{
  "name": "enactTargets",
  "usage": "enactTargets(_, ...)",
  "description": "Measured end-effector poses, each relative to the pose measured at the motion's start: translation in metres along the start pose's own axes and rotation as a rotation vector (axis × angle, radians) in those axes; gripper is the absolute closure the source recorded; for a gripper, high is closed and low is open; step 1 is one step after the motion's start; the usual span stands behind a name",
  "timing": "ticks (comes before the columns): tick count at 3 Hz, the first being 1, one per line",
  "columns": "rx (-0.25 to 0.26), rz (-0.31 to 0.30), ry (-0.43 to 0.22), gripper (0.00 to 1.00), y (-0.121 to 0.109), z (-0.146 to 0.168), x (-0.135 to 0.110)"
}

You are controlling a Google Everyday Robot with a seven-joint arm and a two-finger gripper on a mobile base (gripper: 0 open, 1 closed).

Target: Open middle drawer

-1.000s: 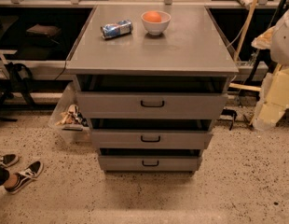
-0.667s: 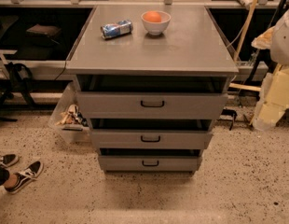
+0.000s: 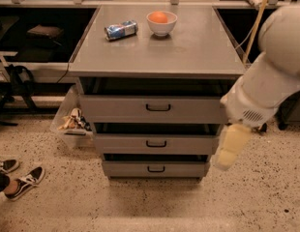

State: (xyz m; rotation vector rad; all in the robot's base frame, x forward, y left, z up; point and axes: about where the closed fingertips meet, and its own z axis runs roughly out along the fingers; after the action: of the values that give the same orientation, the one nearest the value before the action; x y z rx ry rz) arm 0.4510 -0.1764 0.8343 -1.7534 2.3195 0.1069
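Grey metal bench [image 3: 198, 47] holding a blue can [image 3: 121, 30] and a bowl [image 3: 162, 27] with an orange [image 3: 158, 17]. Beneath, the middle drawer [image 3: 121, 144] with its black loop handle [image 3: 156, 143] lies between two others. The robot's pale hand [image 3: 231, 148] hangs just right of it; clenched or released, cannot tell

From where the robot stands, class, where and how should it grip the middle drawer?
Grip the small black loop handle centred on the middle drawer, coming straight from the front; its flat face offers no other hold. The gripper hangs to its right.
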Motion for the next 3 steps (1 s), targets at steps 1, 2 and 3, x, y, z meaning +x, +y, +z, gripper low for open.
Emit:
enactTargets(1, -0.097, 0.023, -0.007, 0.0, 0.006, 0.084, -0.005)
enactTargets(2, -0.149, 0.036, -0.01, 0.0, 0.01, 0.129, -0.008)
enactTargets(3, -0.239, 0.07, 0.013, 0.0, 0.025, 0.229, -0.018)
